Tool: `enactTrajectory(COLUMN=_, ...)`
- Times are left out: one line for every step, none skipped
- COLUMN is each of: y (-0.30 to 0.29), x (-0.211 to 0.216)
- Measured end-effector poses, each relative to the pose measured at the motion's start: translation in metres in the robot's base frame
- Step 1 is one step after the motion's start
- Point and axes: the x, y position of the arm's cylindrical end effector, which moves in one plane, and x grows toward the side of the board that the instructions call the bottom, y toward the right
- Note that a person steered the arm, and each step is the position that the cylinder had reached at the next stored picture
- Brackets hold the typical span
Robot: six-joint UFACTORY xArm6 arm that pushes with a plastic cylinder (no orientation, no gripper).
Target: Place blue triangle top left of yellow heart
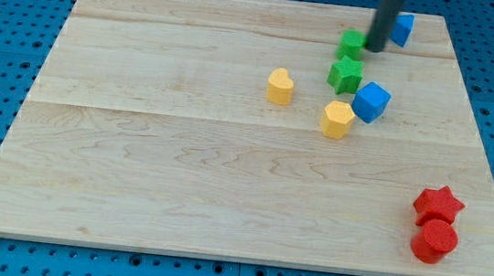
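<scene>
The yellow heart [280, 85] lies a little above the board's middle. The blue triangle [403, 28] sits near the view's top right, partly hidden behind my rod. My tip [374, 48] rests on the board just left of the blue triangle and right beside a green block [351, 45], between the two. It is far to the upper right of the yellow heart.
A green star [346, 75] lies below the green block. A blue cube [371, 101] and a yellow hexagon [336, 119] lie right of the heart. A red star [438, 204] and red cylinder [435, 240] sit at the bottom right. The wooden board [131, 190] has edges all round.
</scene>
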Motion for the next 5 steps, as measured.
enactTrajectory(y=-0.02, x=0.006)
enactTrajectory(y=-0.018, x=0.021)
enactTrajectory(y=-0.005, x=0.026)
enactTrajectory(y=0.063, x=0.009)
enactTrajectory(y=0.125, x=-0.007)
